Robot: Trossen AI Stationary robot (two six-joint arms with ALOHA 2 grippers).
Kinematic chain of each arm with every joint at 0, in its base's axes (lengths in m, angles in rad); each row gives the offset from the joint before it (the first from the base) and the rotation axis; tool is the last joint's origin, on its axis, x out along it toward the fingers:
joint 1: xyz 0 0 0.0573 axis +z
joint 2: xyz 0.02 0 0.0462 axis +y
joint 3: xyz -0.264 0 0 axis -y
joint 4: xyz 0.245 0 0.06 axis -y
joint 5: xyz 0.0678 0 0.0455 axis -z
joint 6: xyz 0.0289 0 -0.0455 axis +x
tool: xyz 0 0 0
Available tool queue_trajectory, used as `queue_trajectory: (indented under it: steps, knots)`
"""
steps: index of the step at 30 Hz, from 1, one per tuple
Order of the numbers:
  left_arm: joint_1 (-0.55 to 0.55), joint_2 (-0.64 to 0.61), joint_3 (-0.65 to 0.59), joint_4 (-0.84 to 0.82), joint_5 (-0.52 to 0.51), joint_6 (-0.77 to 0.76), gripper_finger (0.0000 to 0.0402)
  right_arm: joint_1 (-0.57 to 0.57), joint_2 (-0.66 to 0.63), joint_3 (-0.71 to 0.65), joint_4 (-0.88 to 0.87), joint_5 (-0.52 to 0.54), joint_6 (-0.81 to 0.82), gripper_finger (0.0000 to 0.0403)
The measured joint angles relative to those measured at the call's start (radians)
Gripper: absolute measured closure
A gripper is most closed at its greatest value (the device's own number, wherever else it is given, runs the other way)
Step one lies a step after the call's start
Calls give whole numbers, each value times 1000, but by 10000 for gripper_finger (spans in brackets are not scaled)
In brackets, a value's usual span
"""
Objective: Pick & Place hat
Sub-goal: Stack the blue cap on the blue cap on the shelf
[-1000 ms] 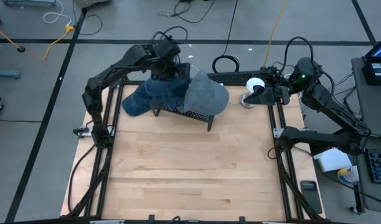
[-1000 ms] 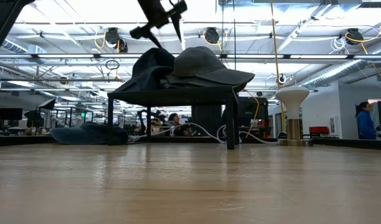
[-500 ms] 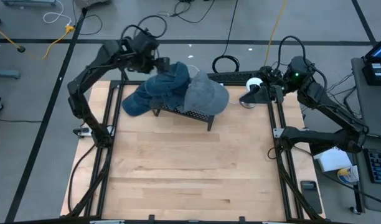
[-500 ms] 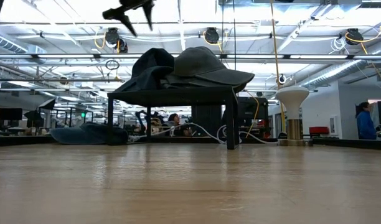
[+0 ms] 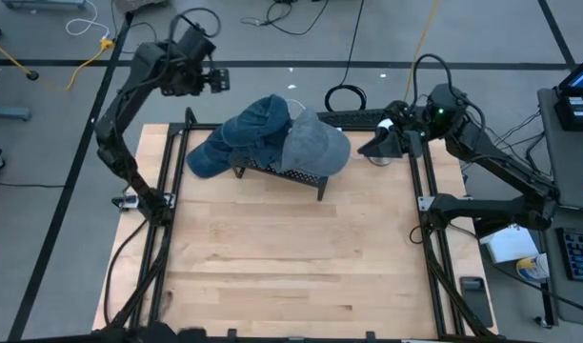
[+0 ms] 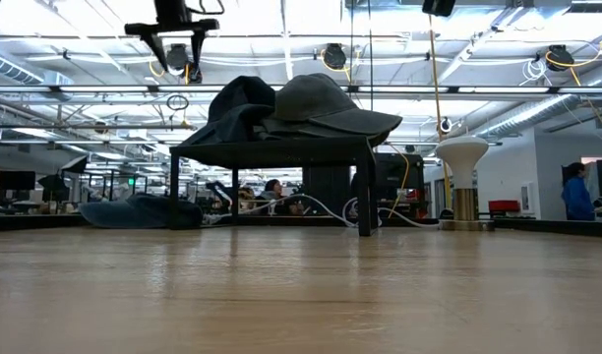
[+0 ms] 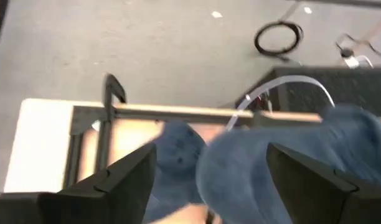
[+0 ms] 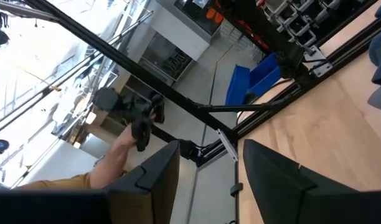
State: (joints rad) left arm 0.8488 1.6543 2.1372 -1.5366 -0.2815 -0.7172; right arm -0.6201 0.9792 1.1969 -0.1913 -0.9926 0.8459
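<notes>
A black mesh rack (image 5: 290, 173) stands at the table's far side. A blue denim hat (image 5: 258, 127) and a grey cap (image 5: 316, 145) lie on its top, the grey cap's brim (image 6: 368, 122) sticking out past the rack's right end. Another blue hat (image 5: 202, 160) lies on the table by the rack's left end. My left gripper (image 5: 213, 79) hangs open, high above the far left corner and away from the hats; its wrist view looks down on the blue hats (image 7: 284, 155). My right gripper (image 5: 375, 146) is open by the far right edge, right of the grey cap.
A white mushroom-shaped stand (image 6: 463, 162) sits at the far right corner, close to my right gripper. Black frame rails (image 5: 163, 191) run along both table sides. The near wooden table (image 5: 291, 267) lies bare in front of the rack. A person's hand (image 8: 125, 146) shows beyond the table.
My left gripper has risen from just above the blue hat on the rack and swung toward the table's far left corner, staying open. The hats have kept still on the rack. My right gripper has shifted slightly toward the rack.
</notes>
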Motion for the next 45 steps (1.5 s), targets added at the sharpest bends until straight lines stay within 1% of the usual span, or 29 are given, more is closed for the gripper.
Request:
queue_trajectory:
  steps: [4,7,11,14,16,20,22,27,33,35,38,42,45]
  knots:
    - [98,3,0,11,1,15,77,0,8,0,0,0,-38,232]
    - [152,18,0,7,10,16,74,0,17,0,0,0,-97,232]
    - [185,60,0,6,-6,-2,82,0,31,0,0,-2,-179,232]
    - [199,110,0,7,-32,-4,92,0,42,0,0,-2,-260,232]
    - [209,147,0,10,-30,-22,97,0,50,0,0,-3,-299,232]
    - [240,231,-1,16,19,-36,99,0,61,0,-5,-3,-356,232]
    - [249,271,-1,5,28,-49,95,0,64,0,-18,-4,-389,232]
    - [275,359,-1,-27,101,-60,84,0,63,0,-53,-5,-459,232]
    - [303,419,-8,-33,170,-56,88,0,63,0,-127,-7,-507,232]
    - [307,420,-37,-30,178,-67,92,0,63,0,-156,-7,-534,232]
    - [310,420,-113,-34,190,-66,95,0,63,0,-180,-6,-572,232]
    - [302,395,-273,-19,227,-81,92,0,63,0,-187,-6,-600,232]
    - [292,366,-393,44,231,-82,84,0,63,0,-185,-5,-605,232]
